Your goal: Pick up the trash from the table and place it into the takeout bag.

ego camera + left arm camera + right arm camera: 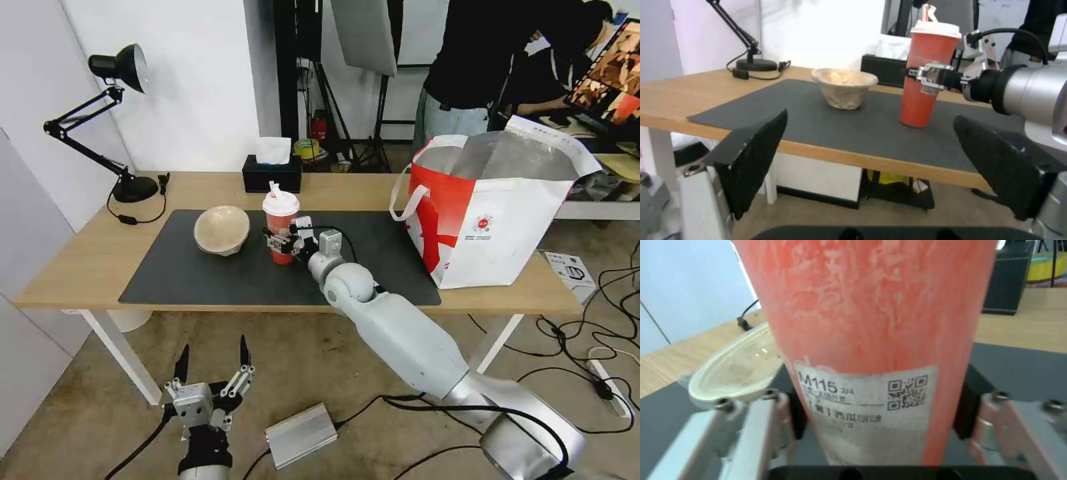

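The red drink cup (281,220), white-lidded with a printed label low on its side, stands upright on the dark mat (200,273) just beside the beige paper bowl (221,229). The right gripper (281,241) has its jaws closing on the cup's sides. The left gripper (212,365), jaws wide, is held in front of the surface's front edge, higher than its top.

the light-wood surface (87,260) in front of me carries a dark grey mat (200,273). on the mat stand a beige paper bowl (221,230) and a red cup (281,220). off the mat sit a black tissue box (271,175), a desk lamp (130,189), and the takeout bag (493,213).
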Controlling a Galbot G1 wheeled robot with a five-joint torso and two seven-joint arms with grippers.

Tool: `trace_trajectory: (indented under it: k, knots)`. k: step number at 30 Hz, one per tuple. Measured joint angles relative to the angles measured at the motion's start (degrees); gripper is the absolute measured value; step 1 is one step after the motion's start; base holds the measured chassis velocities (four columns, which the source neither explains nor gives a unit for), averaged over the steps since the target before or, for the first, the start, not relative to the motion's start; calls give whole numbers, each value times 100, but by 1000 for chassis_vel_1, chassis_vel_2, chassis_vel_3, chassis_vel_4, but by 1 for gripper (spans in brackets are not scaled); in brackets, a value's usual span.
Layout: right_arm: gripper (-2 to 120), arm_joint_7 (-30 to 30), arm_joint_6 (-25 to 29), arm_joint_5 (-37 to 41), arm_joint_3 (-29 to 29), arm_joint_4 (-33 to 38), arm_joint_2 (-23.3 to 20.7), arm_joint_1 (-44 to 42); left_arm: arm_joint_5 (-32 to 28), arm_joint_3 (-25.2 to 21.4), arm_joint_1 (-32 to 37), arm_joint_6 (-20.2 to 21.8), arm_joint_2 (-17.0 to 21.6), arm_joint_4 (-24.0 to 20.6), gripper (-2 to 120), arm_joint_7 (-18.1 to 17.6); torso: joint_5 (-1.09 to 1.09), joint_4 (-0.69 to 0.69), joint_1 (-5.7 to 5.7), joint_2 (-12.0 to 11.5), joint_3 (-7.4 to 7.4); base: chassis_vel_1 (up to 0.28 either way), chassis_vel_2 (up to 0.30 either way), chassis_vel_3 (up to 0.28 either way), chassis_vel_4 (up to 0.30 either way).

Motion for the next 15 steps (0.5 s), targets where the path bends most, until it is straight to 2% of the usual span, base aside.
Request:
trace_trajectory:
  k: [1, 5, 6, 9, 11, 15]
  knots:
    - [54, 0, 0, 0, 0, 0, 0, 0, 0, 0, 0, 0, 0, 0, 100, 0, 0, 0, 0, 0, 0, 0, 0, 0, 0]
    - [35, -32, 7, -10, 4, 27, 7, -44, -19, -22, 1, -1, 37, -12, 100, 0, 1, 0, 0, 0, 0, 0, 0, 0, 0]
    - [35, -32, 7, -10, 4, 27, 7, -44, -19, -22, 1, -1, 37, -12, 100, 0, 1, 0, 0, 0, 0, 0, 0, 0, 0]
    - [24, -43, 9, -17, 3, 105, -10, -66, -37, -42, -11, -38, 39, 29, 100, -1, 0, 0, 0, 0, 0, 0, 0, 0, 0]
    - [21, -48, 11, -23, 3, 125, -15, -70, -37, -45, -10, -51, 36, 37, 100, -1, 0, 0, 0, 0, 0, 0, 0, 0, 0]
    - [8, -62, 15, -115, 22, 355, -58, -137, -40, -79, 62, -51, 47, -4, 100, 6, 0, 1, 0, 0, 0, 0, 0, 0, 0]
